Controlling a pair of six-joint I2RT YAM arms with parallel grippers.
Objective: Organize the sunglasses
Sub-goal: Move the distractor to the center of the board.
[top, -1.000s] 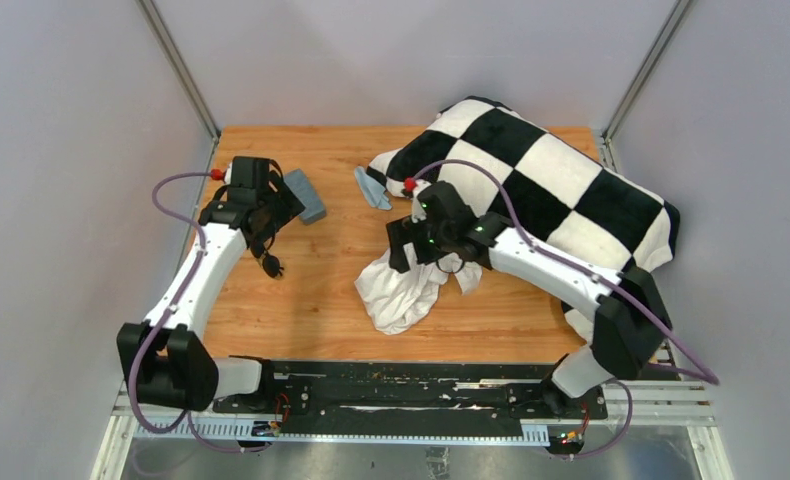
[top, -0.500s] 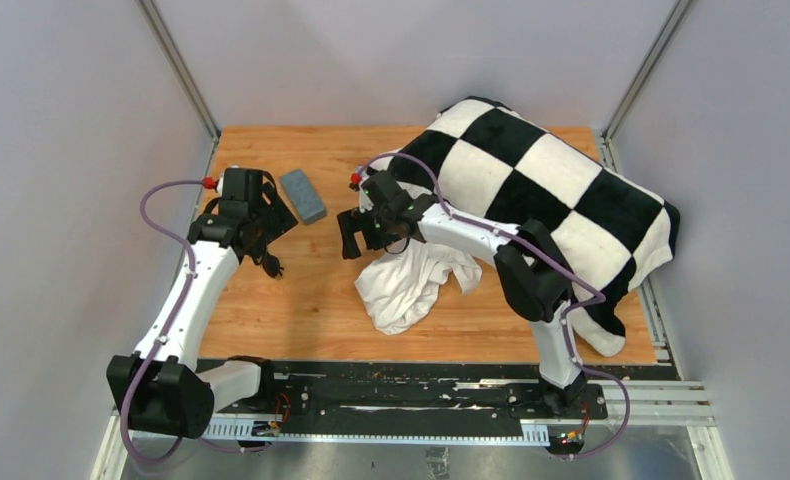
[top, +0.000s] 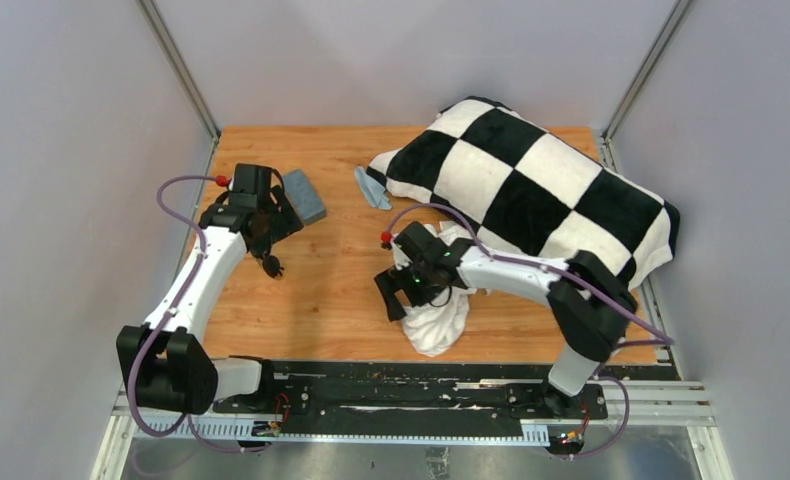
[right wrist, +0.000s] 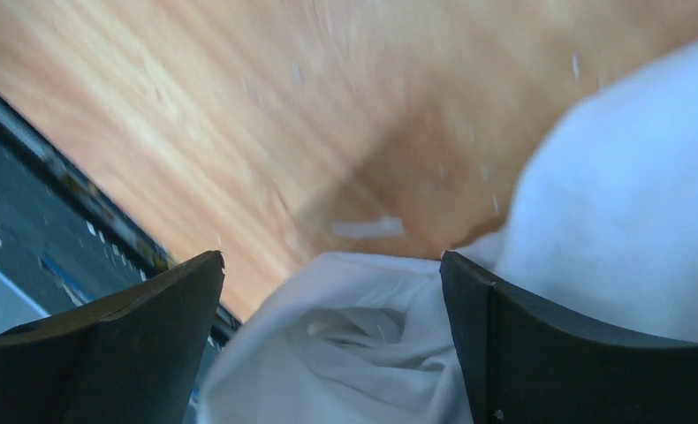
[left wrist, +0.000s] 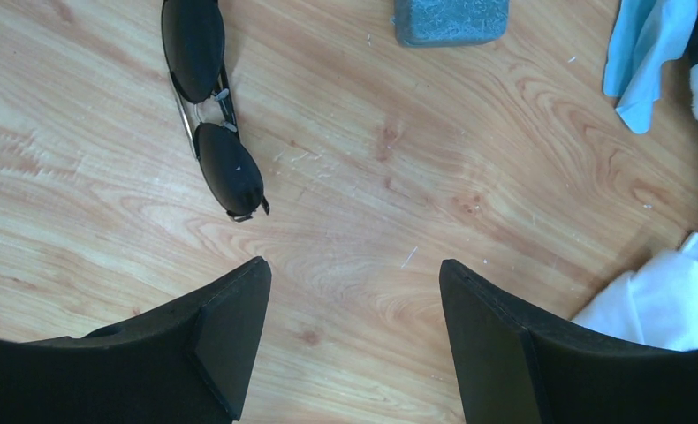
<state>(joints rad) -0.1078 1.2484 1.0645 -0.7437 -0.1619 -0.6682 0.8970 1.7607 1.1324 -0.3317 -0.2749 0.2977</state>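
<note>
The sunglasses (left wrist: 208, 106), a black thin-framed pair, lie folded on the wooden table, ahead and left of my left gripper (left wrist: 352, 265). That gripper is open, empty and above bare wood. In the top view the sunglasses (top: 269, 265) lie just in front of the left gripper (top: 268, 226). The closed grey-blue case (top: 304, 195) lies just right of that gripper and shows in the left wrist view (left wrist: 451, 19). My right gripper (right wrist: 332, 256) is open over a crumpled white cloth (right wrist: 593, 177), which lies between and under its jaws; it is at the table's front middle (top: 396, 295).
A light-blue cloth (top: 373, 188) lies at the back middle and shows in the left wrist view (left wrist: 646, 53). A large black-and-white checkered blanket (top: 541, 190) covers the right side. The white cloth (top: 436, 315) is bunched near the front edge rail (top: 421, 372).
My right arm swung from the back, near the light-blue cloth, toward the front edge, and the white cloth is now bunched up closer to the front. The left gripper shifted slightly.
</note>
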